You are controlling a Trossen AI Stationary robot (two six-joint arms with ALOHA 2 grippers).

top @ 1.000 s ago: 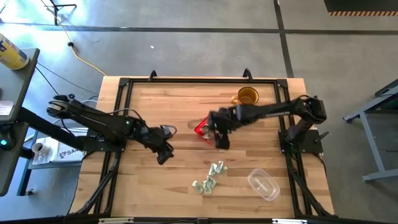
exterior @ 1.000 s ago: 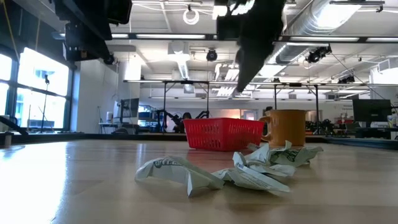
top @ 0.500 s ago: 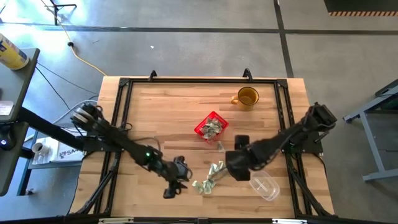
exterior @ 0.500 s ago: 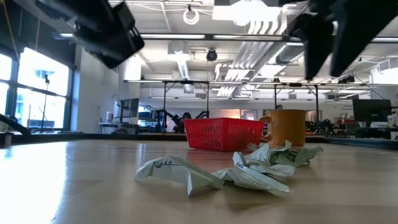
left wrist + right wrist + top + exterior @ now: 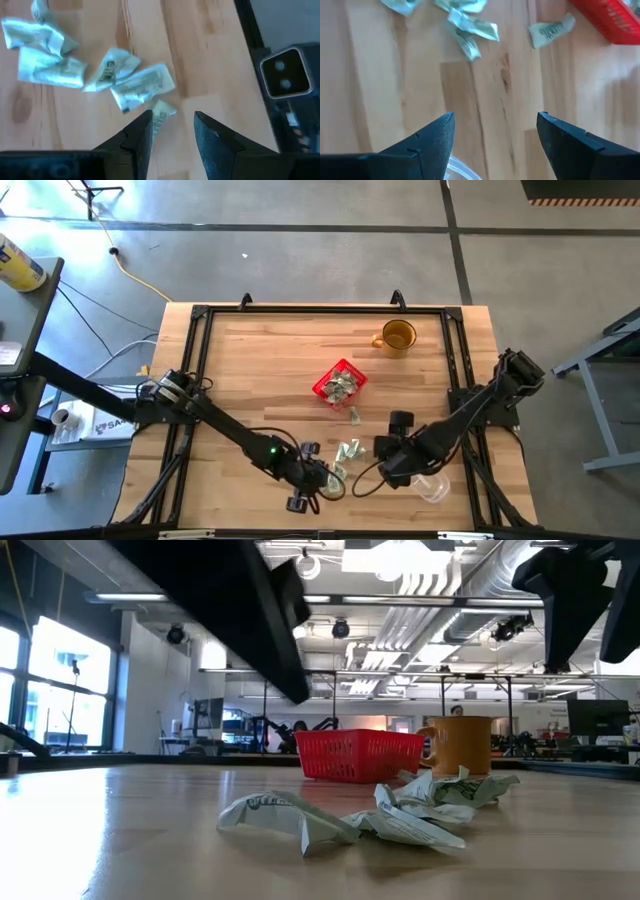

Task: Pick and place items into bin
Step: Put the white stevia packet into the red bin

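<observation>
Left wrist view: spread left gripper over a wrapped item lying aslant.

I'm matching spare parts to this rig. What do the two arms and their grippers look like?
Both arms are dark, nearly black, built of slim jointed links. The left arm shows a small green light near its wrist; a thin black cable loops by the right arm. The left gripper and right gripper each have two dark, angular fingers with no visible markings.

Industrial lab: exposed ceiling ducts, concrete floor, workbenches
</observation>
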